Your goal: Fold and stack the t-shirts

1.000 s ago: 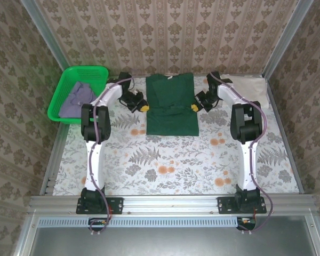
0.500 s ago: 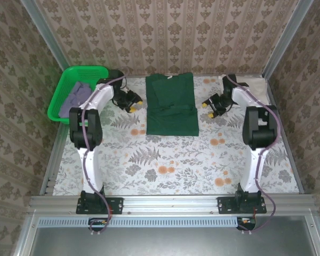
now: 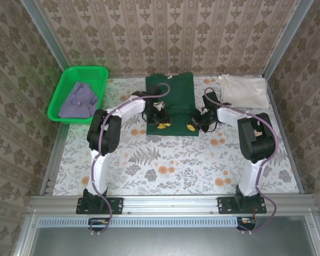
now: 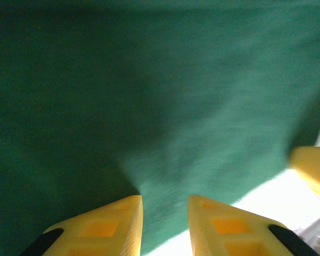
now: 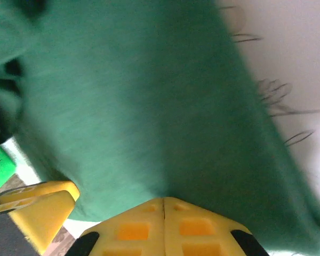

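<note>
1. The green shirt point(image 3: 169, 104) is seen to be dark and plain.
2. The cream shirt point(image 3: 244, 90) and the lavender shirt point(image 3: 79, 101), greyish in tone, are also left unpatterned.
3. The basket point(image 3: 85, 68) is coloured bright green.
4. The surface point(image 3: 170, 160) is printed white with grey ferns and orange flowers.
5. The walls point(image 3: 165, 37) are papered beige with a brown damask motif.
6. The left gripper point(image 4: 165, 205) and right gripper point(image 5: 164, 205) are fitted with yellow fingers.

No legible text, labels, brands or nos. anywhere.
</note>
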Action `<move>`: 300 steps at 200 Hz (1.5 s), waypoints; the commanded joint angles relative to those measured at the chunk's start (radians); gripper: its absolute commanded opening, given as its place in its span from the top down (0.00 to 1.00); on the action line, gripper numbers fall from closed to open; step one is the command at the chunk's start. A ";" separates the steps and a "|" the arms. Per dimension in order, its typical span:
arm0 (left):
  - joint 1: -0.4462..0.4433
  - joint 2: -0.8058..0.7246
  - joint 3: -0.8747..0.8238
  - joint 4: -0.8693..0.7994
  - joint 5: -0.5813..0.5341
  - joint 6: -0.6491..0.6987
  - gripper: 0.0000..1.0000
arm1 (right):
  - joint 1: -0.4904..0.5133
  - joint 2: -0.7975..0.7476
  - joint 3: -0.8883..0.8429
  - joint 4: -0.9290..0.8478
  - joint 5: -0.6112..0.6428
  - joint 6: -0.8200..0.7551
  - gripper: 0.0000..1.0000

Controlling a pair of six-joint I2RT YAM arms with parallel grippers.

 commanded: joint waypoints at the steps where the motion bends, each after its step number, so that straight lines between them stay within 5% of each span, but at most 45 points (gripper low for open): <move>1: 0.045 -0.013 -0.128 0.013 -0.072 0.075 0.71 | 0.001 0.042 -0.061 0.024 0.039 -0.017 0.93; 119: 0.052 -0.423 -0.739 0.070 -0.075 0.120 0.67 | 0.189 -0.273 -0.478 0.016 0.024 -0.031 0.92; 163: 0.070 -0.478 -0.645 0.013 -0.065 0.142 0.60 | 0.187 -0.345 -0.333 -0.060 0.072 -0.075 0.85; 300: 0.202 -0.241 -0.281 0.039 -0.030 0.112 0.52 | 0.166 0.043 0.099 -0.239 0.086 -0.057 0.79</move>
